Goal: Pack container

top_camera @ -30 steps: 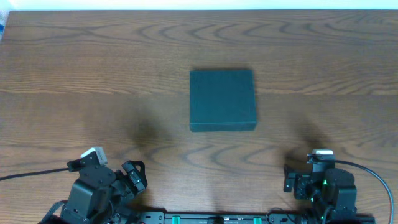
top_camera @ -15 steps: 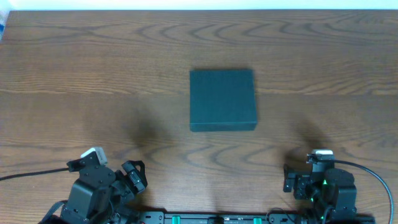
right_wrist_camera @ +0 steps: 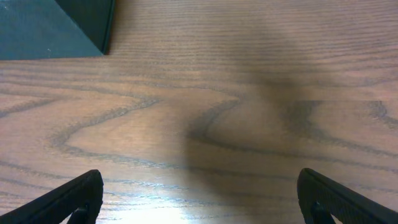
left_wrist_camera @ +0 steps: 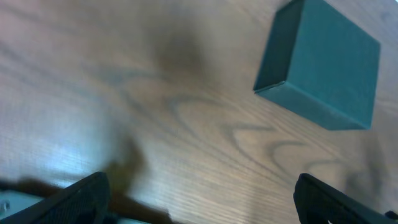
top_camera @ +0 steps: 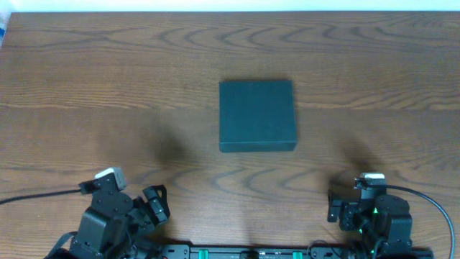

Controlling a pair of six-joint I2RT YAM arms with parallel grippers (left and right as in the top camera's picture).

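The container (top_camera: pixel 257 115) is a matte dark teal square box with its lid shut, lying flat in the middle of the wooden table. It also shows at the upper right of the left wrist view (left_wrist_camera: pixel 323 62) and as a corner at the top left of the right wrist view (right_wrist_camera: pixel 56 25). My left gripper (left_wrist_camera: pixel 199 196) is open and empty, low at the near left edge (top_camera: pixel 154 205). My right gripper (right_wrist_camera: pixel 199 196) is open and empty, low at the near right edge (top_camera: pixel 338 205). Both are well short of the container. No snack packets show.
The brown wood-grain table (top_camera: pixel 108 93) spreads around the box. The arm bases and a black rail (top_camera: pixel 251 252) sit along the near edge. Cables run off from each arm to the sides.
The left arm has shifted very slightly; its wrist view is blurred. The container and the right arm have not moved.
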